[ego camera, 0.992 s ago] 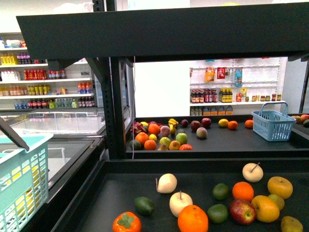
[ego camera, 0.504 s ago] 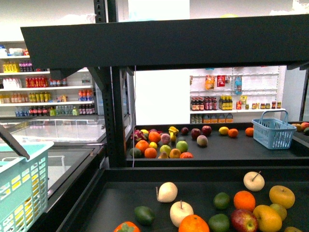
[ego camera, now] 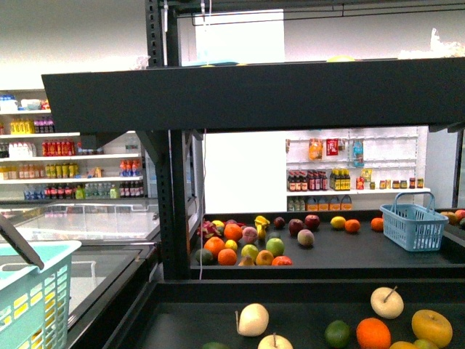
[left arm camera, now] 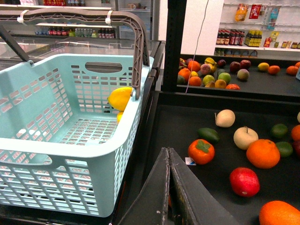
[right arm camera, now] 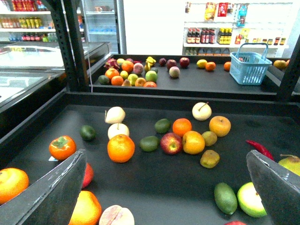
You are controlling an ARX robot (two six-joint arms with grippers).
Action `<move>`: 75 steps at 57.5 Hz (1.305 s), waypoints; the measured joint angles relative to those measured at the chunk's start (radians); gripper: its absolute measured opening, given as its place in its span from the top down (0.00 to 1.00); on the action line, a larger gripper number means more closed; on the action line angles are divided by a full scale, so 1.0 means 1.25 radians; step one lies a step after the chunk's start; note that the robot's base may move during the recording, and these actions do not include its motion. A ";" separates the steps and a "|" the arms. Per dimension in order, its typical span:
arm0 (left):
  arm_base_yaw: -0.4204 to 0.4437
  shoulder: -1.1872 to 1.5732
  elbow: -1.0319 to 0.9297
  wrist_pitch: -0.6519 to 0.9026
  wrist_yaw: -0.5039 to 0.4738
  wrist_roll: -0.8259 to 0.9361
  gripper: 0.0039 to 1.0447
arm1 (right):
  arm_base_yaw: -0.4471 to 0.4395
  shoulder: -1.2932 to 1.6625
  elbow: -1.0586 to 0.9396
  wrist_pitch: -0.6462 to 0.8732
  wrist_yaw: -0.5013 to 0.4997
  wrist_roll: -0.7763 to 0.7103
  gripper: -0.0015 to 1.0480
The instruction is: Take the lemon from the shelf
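The lemon (left arm camera: 120, 97), bright yellow and oval, lies inside the pale turquoise basket (left arm camera: 70, 140), against its wall below the grey handle. The basket stands beside the shelf (left arm camera: 178, 126), a black tiered stand whose near tray holds scattered fruit. My left gripper (left arm camera: 168, 152) is shut with nothing in it, low at the tray's edge between basket and fruit. My right gripper (right arm camera: 166, 154) is open above the tray (right arm camera: 154, 183), its fingers (right arm camera: 61, 187) wide apart and empty. The front view shows the shelf (ego camera: 254, 94) and the basket corner (ego camera: 29, 291), but neither gripper.
On the near tray lie oranges (right arm camera: 121, 148), an apple (right arm camera: 171, 143), limes (right arm camera: 149, 143), a persimmon (left arm camera: 201, 151) and a red chilli (right arm camera: 260, 148). The far tray holds a fruit pile (ego camera: 243, 243), a small yellow fruit (ego camera: 338, 222) and a blue basket (ego camera: 414, 226). Bottle shelves (ego camera: 73, 171) line the back walls.
The front view has shifted upward: the shelf and its fruit sit lower in the frame, and the nearest fruits have dropped out at the bottom edge.
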 joint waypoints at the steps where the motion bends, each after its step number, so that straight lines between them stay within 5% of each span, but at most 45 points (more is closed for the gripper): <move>1: 0.000 0.000 0.000 0.000 0.000 0.000 0.98 | 0.000 0.000 0.000 0.000 0.000 0.000 0.02; 41: 0.000 0.000 0.000 0.000 0.000 -0.001 0.97 | 0.000 0.000 0.000 0.000 0.000 0.000 0.02; 69: 0.000 0.000 0.000 0.000 0.000 0.000 0.06 | 0.000 0.000 0.000 0.000 0.000 0.000 0.02; 75: 0.000 0.000 0.000 0.000 0.000 0.001 0.07 | 0.000 0.000 0.000 0.000 0.000 0.000 0.02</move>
